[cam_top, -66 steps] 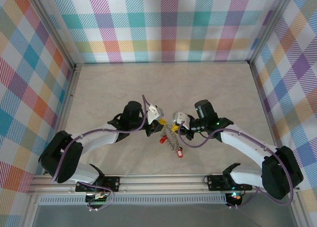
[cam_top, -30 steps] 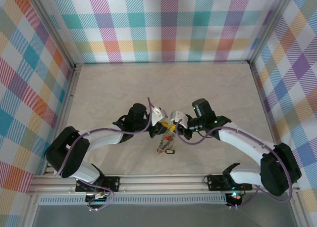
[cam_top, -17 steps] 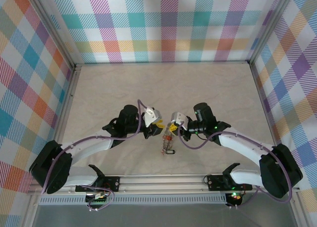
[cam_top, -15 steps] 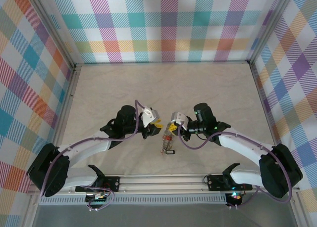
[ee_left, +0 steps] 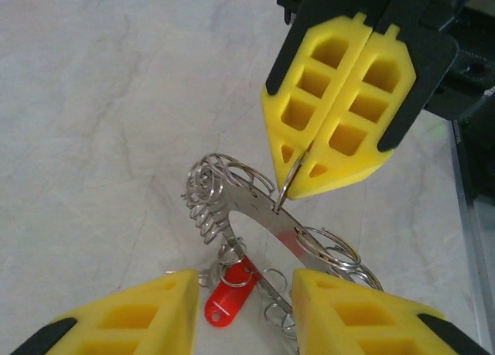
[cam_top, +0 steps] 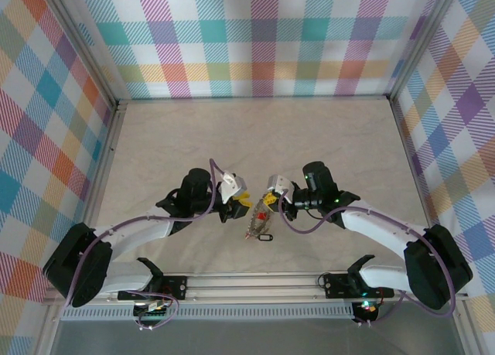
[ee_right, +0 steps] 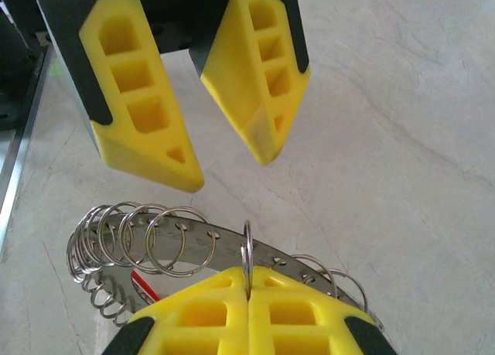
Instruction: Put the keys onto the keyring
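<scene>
Keyring is near-centre on the worktop, just in front of both arms' tips. It's a curved metal band strung with a row of small wire loops. One red key tag sits under the band among the loops; can't tell if it's threaded on. Right jaws are fully closed, yellow pads pressed flat together, pinching a single loop edge-on near mid-band. Left jaws are partly open and grip nothing; their pads point at the right jaws tip to tip, close to the band but clear of it. Can't tell whether the keyring's low end touches the worktop. Past the arms the worktop runs back to the plaid wall.
</scene>
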Robot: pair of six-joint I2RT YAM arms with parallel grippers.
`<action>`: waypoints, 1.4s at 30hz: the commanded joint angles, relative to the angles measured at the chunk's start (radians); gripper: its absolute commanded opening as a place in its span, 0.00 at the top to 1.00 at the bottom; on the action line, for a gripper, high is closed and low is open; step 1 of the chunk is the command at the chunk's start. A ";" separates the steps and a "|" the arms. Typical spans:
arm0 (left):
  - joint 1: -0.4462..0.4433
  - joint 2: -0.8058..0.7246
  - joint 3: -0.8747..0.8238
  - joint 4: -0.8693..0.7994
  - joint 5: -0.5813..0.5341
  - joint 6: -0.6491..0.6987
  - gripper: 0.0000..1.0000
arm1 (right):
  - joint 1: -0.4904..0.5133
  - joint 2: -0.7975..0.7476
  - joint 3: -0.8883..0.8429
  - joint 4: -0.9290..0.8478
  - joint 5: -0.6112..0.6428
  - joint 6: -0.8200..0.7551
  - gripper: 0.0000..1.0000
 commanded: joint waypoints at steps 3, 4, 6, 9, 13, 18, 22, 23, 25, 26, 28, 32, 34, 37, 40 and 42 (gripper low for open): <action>-0.006 0.020 0.043 0.019 0.060 0.014 0.63 | -0.001 0.003 0.001 0.025 -0.016 0.020 1.00; -0.006 0.019 0.050 0.011 0.058 0.023 0.63 | -0.001 0.005 -0.004 0.041 -0.017 0.027 1.00; -0.005 0.020 0.062 -0.003 0.052 0.034 0.62 | -0.001 0.005 -0.019 0.080 -0.026 0.033 1.00; 0.000 0.033 0.081 -0.017 0.062 0.040 0.61 | -0.001 -0.001 -0.039 0.135 -0.040 0.039 1.00; 0.003 0.053 0.096 -0.023 0.077 0.053 0.61 | -0.001 0.003 -0.064 0.217 -0.059 0.070 1.00; 0.005 0.075 0.118 -0.011 0.091 0.058 0.64 | -0.001 0.014 -0.086 0.272 -0.071 0.092 1.00; 0.005 0.078 0.141 -0.050 0.093 0.095 0.64 | -0.002 0.008 -0.085 0.257 -0.082 0.075 1.00; 0.005 0.081 0.150 -0.065 0.100 0.107 0.64 | -0.002 0.007 -0.083 0.251 -0.090 0.068 1.00; 0.006 0.087 0.168 -0.096 0.109 0.131 0.64 | -0.001 0.005 -0.078 0.242 -0.099 0.059 1.00; 0.005 0.090 0.176 -0.111 0.114 0.143 0.65 | -0.002 0.005 -0.079 0.241 -0.107 0.055 1.00; 0.005 0.094 0.186 -0.124 0.116 0.163 0.65 | -0.003 0.006 -0.077 0.241 -0.122 0.050 1.00; 0.005 0.106 0.219 -0.202 0.138 0.230 0.73 | -0.003 0.009 -0.066 0.233 -0.149 0.036 1.00; 0.005 0.112 0.235 -0.252 0.147 0.267 0.75 | -0.004 0.012 -0.057 0.219 -0.154 0.025 1.00; 0.005 0.107 0.235 -0.290 0.149 0.305 0.74 | -0.009 0.015 -0.053 0.215 -0.166 0.019 1.00; 0.005 0.106 0.238 -0.324 0.154 0.339 0.74 | -0.010 0.014 -0.053 0.218 -0.180 0.020 1.00; 0.005 0.113 0.240 -0.333 0.160 0.346 0.77 | -0.011 0.017 -0.054 0.219 -0.190 0.020 1.00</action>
